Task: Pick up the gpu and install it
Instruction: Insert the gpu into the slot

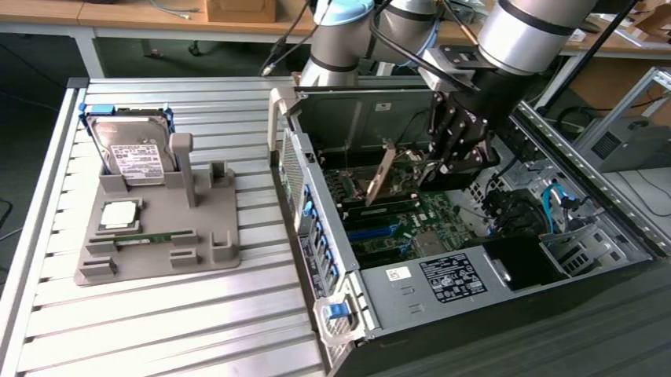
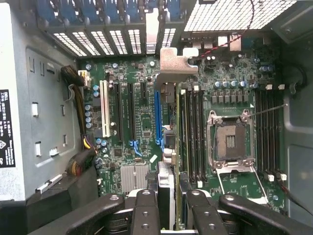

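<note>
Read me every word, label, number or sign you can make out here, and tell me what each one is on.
None of the text here can be read.
Print on the hard drive label: too small.
Print on the power supply label: too small.
Mark on the white sticker beside it: blurred.
Print on the case wall label: cut off and too small.
On the gpu: no text seen.

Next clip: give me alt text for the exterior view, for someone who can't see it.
A robot arm's end effector holds the gpu on edge inside an open computer case, over the motherboard. On the exterior view's left, a grey stand on a slatted table carries a hard drive.
</note>
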